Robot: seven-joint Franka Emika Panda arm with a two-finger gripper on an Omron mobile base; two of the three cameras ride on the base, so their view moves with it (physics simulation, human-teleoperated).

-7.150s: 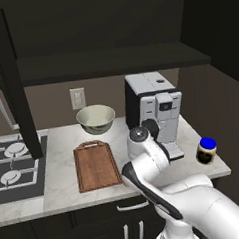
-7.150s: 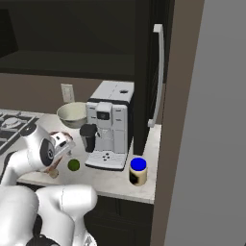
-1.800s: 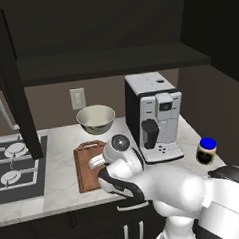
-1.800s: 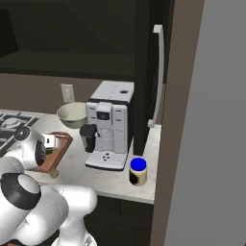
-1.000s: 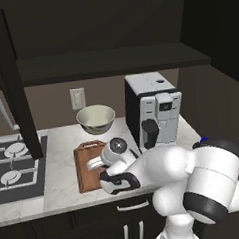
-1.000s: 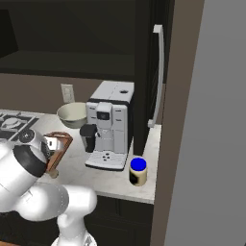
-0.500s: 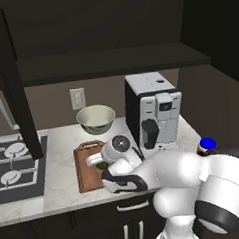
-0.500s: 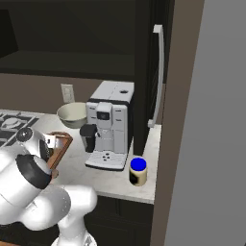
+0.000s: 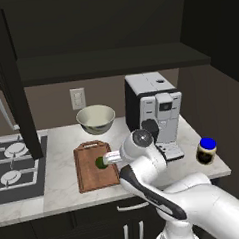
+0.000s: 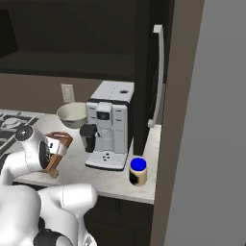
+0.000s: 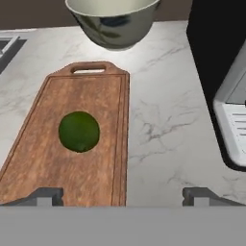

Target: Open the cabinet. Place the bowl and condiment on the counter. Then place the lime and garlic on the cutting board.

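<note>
I see the lime [image 11: 79, 131] lying on the cutting board [image 11: 43, 158], roughly at the board's middle and a little toward its right long edge in the hand view. In the left base view the lime [image 9: 101, 162] sits just beside the tip of my hand. My fingers [image 11: 47, 196] are spread wide and hold nothing; the two tips show low in the hand view, one over the board and one over the bare marble, with the lime apart from both.

The cutting board [image 9: 96, 166] lies on the surface [image 9: 60, 187] near its front edge, between the stove [image 9: 14, 168] at the left end and the coffee machine [image 9: 152, 114]. Its handle end points toward the back wall. The bowl [image 9: 96, 119] stands upright on the surface behind the board, close to the back edge below the wall socket [image 9: 77, 98]. The condiment jar [image 9: 206, 151] with its blue lid stands near the right front corner of the surface, to the right of the coffee machine and well apart from the board. In the right base view the jar [image 10: 138, 172] stands just in front of the open cabinet door [image 10: 154, 72].
</note>
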